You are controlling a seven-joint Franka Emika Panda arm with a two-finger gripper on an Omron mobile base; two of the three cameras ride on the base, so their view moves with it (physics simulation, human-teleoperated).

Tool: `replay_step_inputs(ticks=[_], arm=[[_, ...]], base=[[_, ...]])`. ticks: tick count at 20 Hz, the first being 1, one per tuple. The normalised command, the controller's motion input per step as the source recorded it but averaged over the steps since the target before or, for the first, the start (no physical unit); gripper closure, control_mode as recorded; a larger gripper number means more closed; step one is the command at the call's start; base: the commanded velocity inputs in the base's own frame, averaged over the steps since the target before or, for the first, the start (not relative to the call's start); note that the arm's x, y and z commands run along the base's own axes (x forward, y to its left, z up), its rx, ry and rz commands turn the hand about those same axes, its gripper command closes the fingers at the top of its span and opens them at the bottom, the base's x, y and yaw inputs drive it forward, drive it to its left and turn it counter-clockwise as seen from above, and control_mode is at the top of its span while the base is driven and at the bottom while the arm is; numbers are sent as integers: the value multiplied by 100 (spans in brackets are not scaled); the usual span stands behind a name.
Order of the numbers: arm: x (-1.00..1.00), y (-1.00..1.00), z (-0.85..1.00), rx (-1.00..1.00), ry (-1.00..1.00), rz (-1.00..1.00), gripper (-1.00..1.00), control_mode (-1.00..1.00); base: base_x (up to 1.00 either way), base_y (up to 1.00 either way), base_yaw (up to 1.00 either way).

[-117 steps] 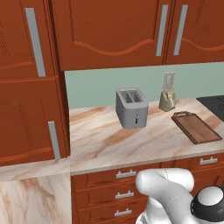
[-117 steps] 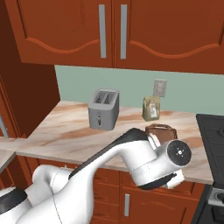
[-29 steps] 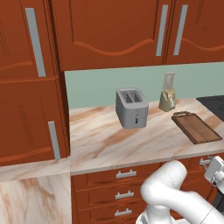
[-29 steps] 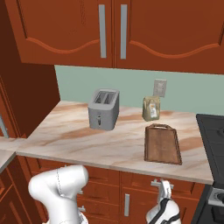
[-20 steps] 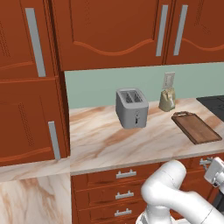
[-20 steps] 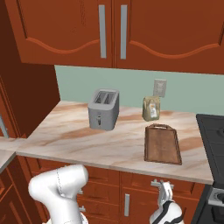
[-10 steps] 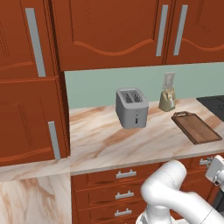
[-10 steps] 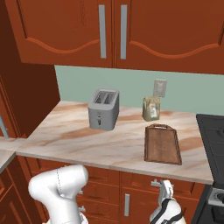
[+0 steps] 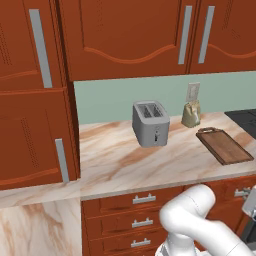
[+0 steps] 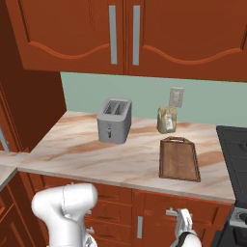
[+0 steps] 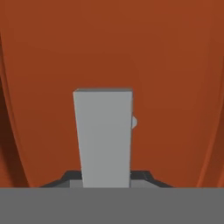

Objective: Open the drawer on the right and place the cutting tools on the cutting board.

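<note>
Since the drawer has to come out before any tool can be reached, your pincer [image 10: 184, 223] sits low under the bench [image 10: 116, 164] edge, at the right-hand drawer [image 10: 169, 212] front — its tips pressed together on the silver pull [image 11: 103, 138], which the hand view shows as a grey bar rising between the two dark tips against red-brown wood. That grip suits a straight pull toward you, I'd judge. You have the drawer only slightly open, so what it holds is hidden and the cutting tools cannot be seen. Up on the bench the board [image 10: 179, 158] lies bare — nothing on it — right of the toaster [image 10: 115, 120], near a small bag [image 10: 166, 119] at the wall
</note>
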Motion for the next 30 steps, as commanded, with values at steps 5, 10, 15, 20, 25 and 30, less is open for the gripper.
replay_step_inputs(ticks=[5,10,15,20,25,30], arm=[[-100,-59,-17,0,0,-3,100,-100],[-100,-60,-17,0,0,-3,100,-100],[-100,-63,-15,0,-1,-3,100,-100],[-100,-68,-5,3,-2,-4,100,-100],[-100,-70,0,8,-2,-7,100,-100],[-100,-70,7,7,0,-7,100,-100]], base=[[0,0,0],[0,0,0],[0,0,0],[0,0,0],[0,0,0],[0,0,0]])
